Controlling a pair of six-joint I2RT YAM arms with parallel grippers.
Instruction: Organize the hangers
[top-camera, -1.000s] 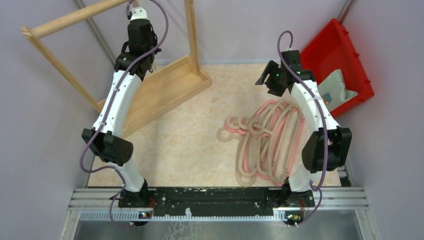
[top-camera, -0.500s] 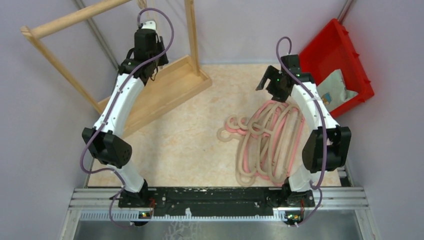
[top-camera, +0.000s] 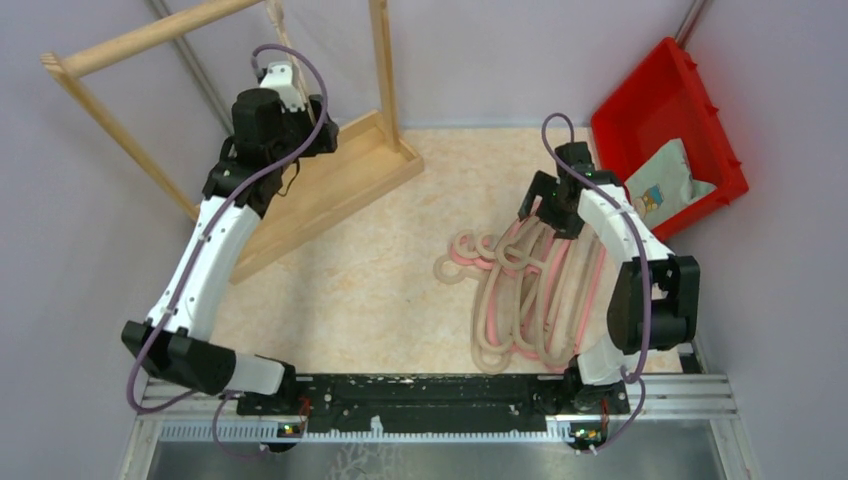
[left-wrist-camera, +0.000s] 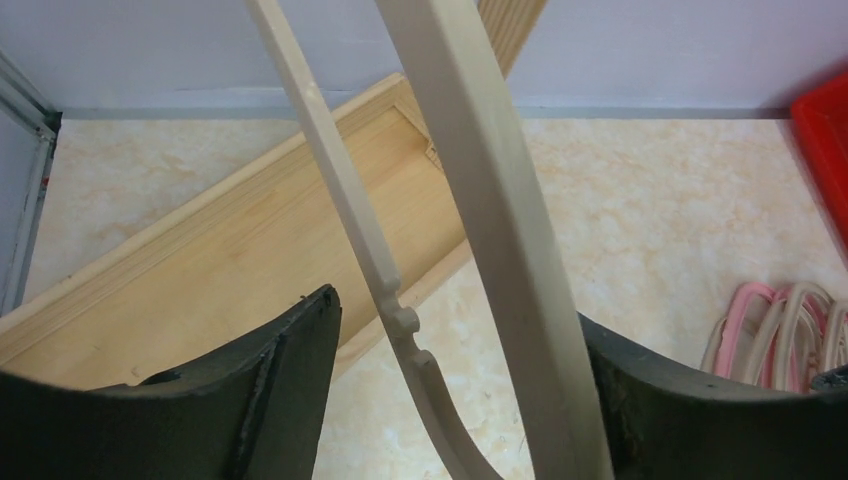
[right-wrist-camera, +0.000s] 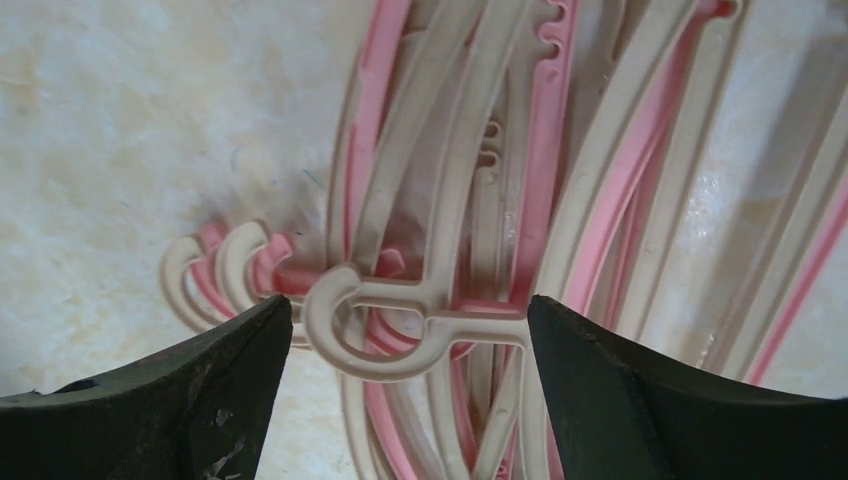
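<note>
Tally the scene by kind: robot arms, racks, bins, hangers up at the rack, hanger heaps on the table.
White robot arms: 2
Light wooden pole rack: 1
Red plastic bin: 1
Beige plastic hanger up at the rack: 1
Heap of beige and pink plastic hangers on the table: 1
Total: 6

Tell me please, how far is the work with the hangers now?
Done: one beige hanger appears to hang from the wooden rack. In hand: nothing is gripped; the left end effector stands open around that hanger, and the right end effector is open above the pile of hangers. Left: the whole pink and beige pile on the table, so most of the job remains.
</note>
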